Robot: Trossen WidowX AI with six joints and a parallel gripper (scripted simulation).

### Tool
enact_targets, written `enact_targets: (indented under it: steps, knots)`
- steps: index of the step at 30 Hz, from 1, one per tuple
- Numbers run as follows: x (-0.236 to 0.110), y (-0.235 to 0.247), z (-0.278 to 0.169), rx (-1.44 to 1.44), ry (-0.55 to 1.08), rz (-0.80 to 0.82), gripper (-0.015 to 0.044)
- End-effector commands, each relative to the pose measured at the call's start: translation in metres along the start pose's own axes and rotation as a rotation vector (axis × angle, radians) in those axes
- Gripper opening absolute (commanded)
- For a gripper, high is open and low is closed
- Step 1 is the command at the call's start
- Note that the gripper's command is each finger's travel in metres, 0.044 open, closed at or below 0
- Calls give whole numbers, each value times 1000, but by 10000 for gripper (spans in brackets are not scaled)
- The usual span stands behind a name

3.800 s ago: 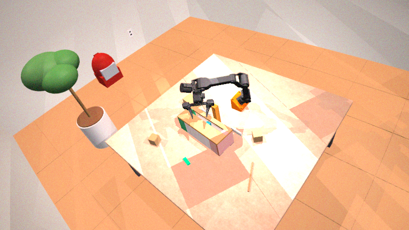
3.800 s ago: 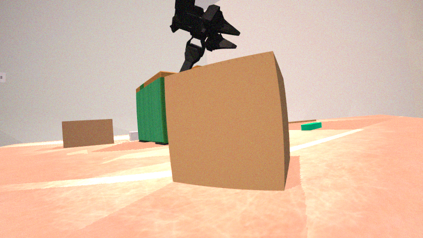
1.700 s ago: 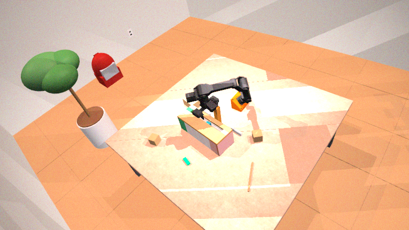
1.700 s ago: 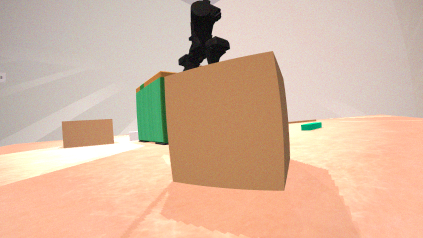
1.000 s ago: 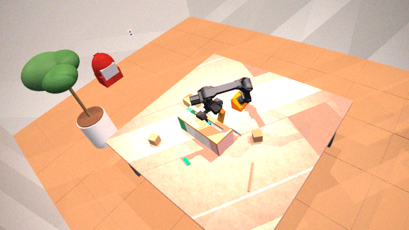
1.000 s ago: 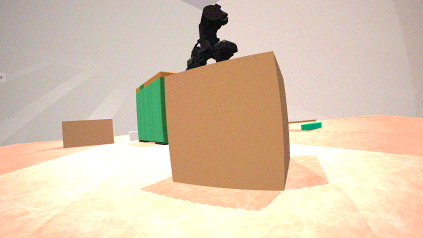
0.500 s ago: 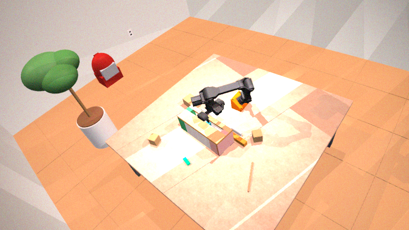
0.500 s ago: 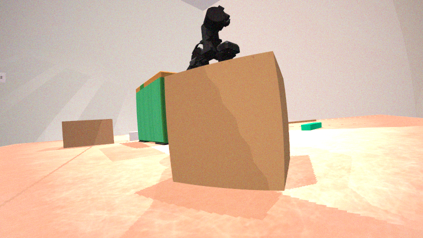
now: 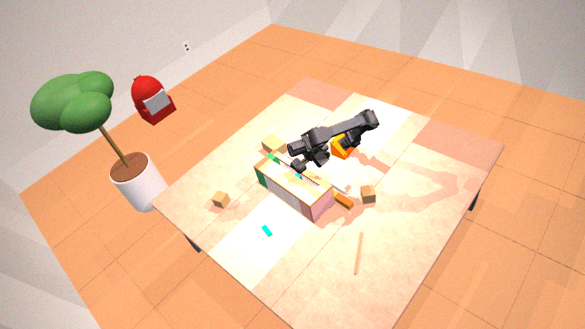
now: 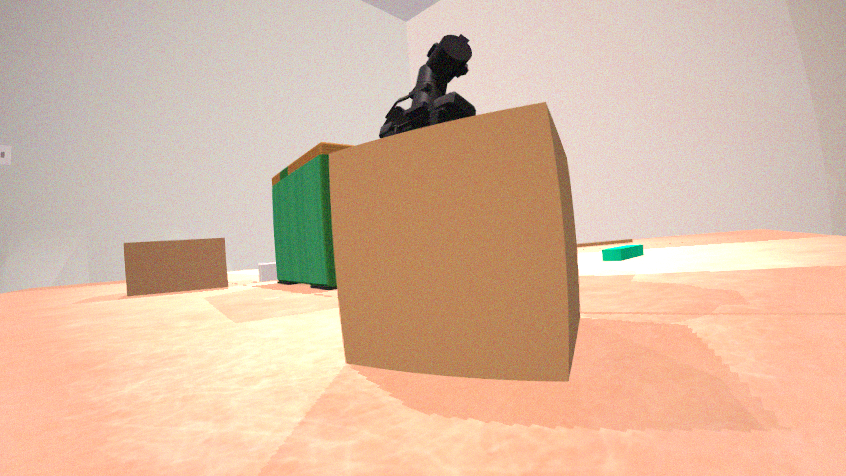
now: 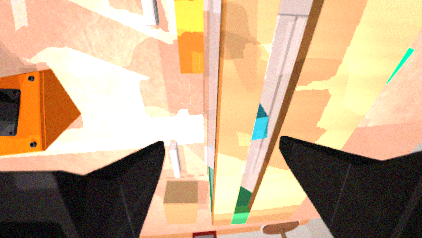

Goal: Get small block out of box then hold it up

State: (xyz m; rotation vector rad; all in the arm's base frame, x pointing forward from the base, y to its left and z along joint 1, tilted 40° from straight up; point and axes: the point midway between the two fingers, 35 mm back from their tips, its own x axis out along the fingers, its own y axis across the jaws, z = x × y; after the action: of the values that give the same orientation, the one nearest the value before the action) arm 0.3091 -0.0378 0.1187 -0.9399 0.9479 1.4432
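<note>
The long box point(image 9: 321, 206) point(image 11: 235, 75) point(image 10: 302, 224) lies in the middle of the table, with a green end point(image 9: 261, 176) point(image 11: 242, 200) and a pink end. The small cyan block point(image 9: 298, 176) point(image 11: 260, 122) sits on the shelf inside it, seen through the narrow slot in the top. My gripper point(image 9: 300, 164) point(image 11: 223, 144) is open and empty. It hangs just above the box top, toward the green end, with the block a little ahead of the fingertips. In the exterior view the fingers are hidden behind a big brown cube point(image 10: 455, 248); only the arm point(image 10: 434, 88) shows.
An orange wedge point(image 9: 342, 200) point(image 11: 190, 45) lies by the pink end. Brown cubes point(image 9: 220, 198) point(image 9: 367, 193) point(image 9: 273, 143) point(image 11: 181, 197) stand around the box. A teal chip point(image 9: 266, 230) point(image 10: 622, 252) point(image 11: 400, 65) and a thin stick point(image 9: 358, 252) lie in front. The orange arm base point(image 9: 341, 149) point(image 11: 30, 115) is behind.
</note>
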Motion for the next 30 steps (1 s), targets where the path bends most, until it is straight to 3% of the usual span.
enact_targets:
  steps: [1,30]
  knots:
    - [3,3,-2,12,19,7,400]
    - [45,0,12,12,19,5,400]
